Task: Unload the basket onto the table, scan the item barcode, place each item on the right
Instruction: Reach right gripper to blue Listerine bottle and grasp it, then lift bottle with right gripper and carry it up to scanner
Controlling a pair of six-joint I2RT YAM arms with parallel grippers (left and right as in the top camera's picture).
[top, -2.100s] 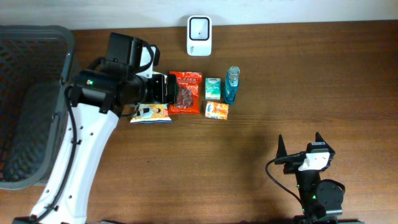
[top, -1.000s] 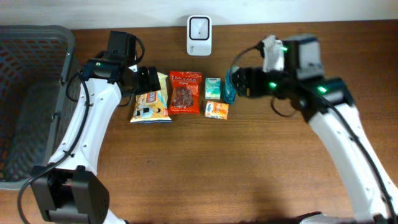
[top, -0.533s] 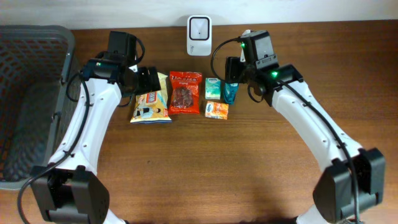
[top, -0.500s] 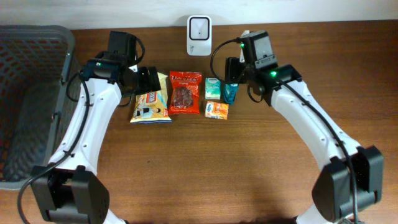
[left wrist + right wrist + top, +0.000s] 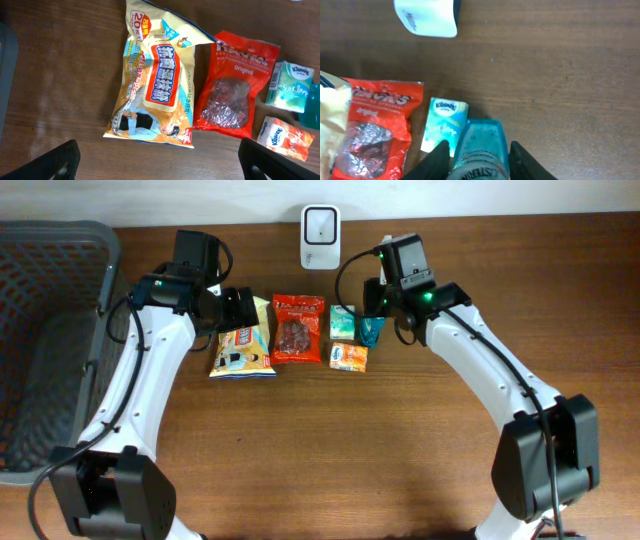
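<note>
- Blue, see-through plastic bottle [image 5: 372,332] sits on the bench [image 5: 300,450] at 5 o'clock from the scanner [image 5: 320,225], just beside the teal pack [image 5: 343,321].
- Right gripper [image 5: 479,155] straddles the bottle, its jaws narrow and close against both sides. I cannot tell whether they grip it.
- Left gripper [image 5: 160,162] hangs over the yellow bag [image 5: 155,80], jaws wide and holding nothing.
- Progress, as I judge it: early. Nothing has been shown to the scanner, and the bottle has not been lifted. Left to do: raise it and turn its barcode toward the scanner.
- Yellow bag and red bag [image 5: 235,90] are glossy, crinkled film. The teal pack and orange pack [image 5: 282,140] are soft-wrapped.
- The scanner is white, rounded hard plastic. The bench is dark wood grain. A grey mesh basket [image 5: 40,228] is at 9 o'clock.
</note>
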